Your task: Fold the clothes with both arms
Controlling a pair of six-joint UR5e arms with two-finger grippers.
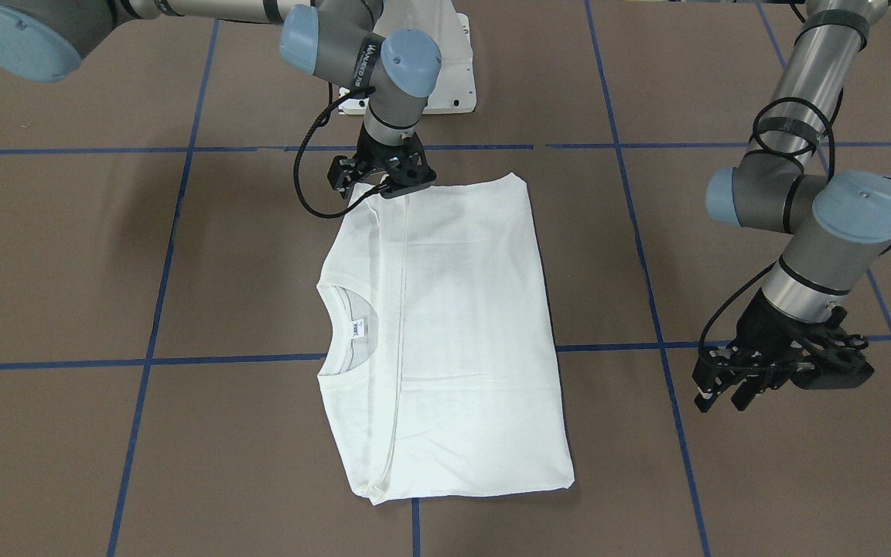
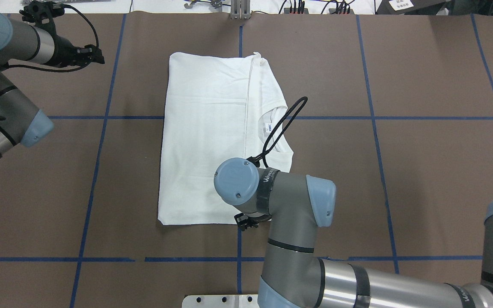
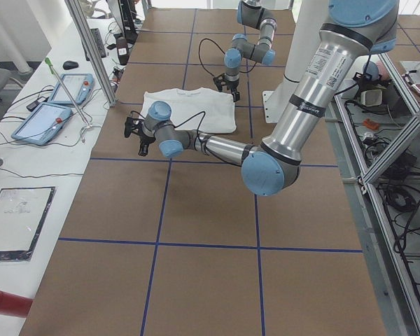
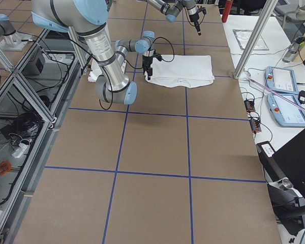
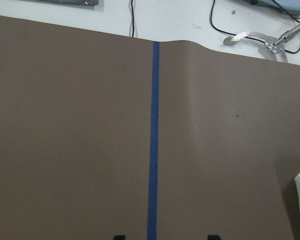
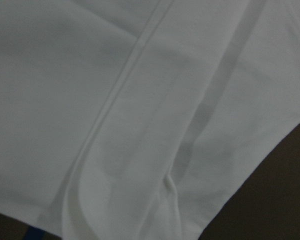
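Found T-shirt (image 1: 461, 325) folded flat on table (image 1: 105, 271); left gripper (image 1: 724, 398) partly open, well aside; right gripper (image 1: 393, 186) at shirt's edge (grip: cannot tell).

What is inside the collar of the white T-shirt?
A small neck label shows inside the collar. A folded-over layer of the T-shirt hides the collar's other half.
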